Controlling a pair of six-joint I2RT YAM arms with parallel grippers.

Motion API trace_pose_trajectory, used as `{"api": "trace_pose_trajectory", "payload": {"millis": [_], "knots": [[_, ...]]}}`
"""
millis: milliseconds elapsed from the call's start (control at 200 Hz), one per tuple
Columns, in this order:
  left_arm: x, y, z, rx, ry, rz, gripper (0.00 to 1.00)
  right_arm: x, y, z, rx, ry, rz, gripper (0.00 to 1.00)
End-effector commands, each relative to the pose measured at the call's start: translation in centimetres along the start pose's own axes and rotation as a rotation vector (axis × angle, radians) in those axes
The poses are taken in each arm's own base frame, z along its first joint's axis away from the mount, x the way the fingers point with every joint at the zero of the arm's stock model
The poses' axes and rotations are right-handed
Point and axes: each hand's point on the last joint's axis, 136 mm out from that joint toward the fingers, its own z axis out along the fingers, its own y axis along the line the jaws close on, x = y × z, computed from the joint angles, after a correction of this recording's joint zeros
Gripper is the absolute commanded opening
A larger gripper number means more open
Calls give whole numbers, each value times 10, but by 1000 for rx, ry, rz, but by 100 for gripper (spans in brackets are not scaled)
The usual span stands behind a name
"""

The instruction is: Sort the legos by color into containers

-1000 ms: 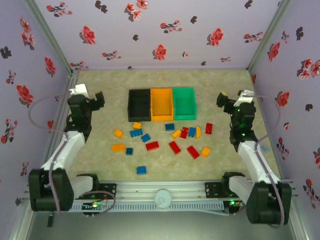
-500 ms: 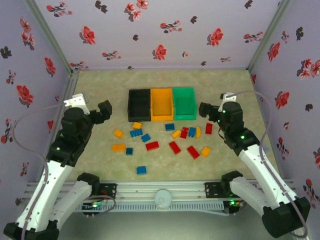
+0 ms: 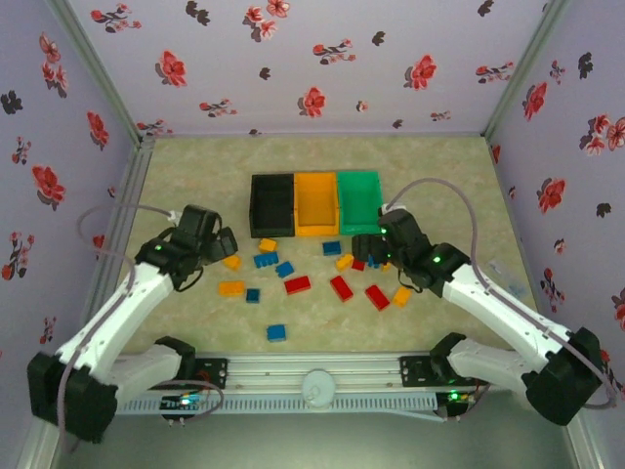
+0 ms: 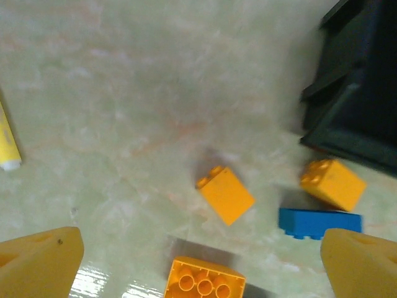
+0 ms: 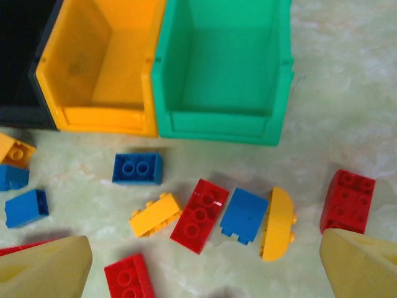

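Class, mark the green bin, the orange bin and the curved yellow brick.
green bin (image 5: 217, 127), right wrist view, front wall.
orange bin (image 5: 102, 119), right wrist view, front wall.
curved yellow brick (image 5: 276, 222), right wrist view, middle of its rounded face.

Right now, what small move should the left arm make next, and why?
Probably lower the left gripper over the small orange plastic brick: it lies on its own, roughly centred between the open yellow fingers, so a straight descent looks enough to straddle it.

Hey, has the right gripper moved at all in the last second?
Yes. The right gripper has swung left and toward the arm bases, from well right of the green bin to just in front of it.
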Motion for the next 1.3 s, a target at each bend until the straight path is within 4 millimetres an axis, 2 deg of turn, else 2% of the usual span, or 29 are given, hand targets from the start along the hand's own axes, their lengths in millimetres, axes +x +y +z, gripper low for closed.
{"api": "trace_pose_trajectory", "payload": {"millis": [0, 230, 365, 740, 1010, 1295], "knots": [[18, 3, 20, -64, 75, -47, 96, 3, 4, -1, 27, 22, 1, 93], [36, -11, 56, -49, 146, -81, 89, 22, 10, 5, 30, 62, -20, 91], [43, -17, 70, -35, 171, -90, 84, 27, 9, 6, 32, 74, -20, 91], [50, -22, 90, -46, 180, -113, 73, 36, 7, 7, 42, 97, -39, 90], [50, -27, 101, -53, 184, -116, 69, 40, 7, 7, 44, 107, -49, 90], [46, -31, 110, -71, 181, -97, 53, 43, 6, 7, 52, 115, -57, 89]]}}
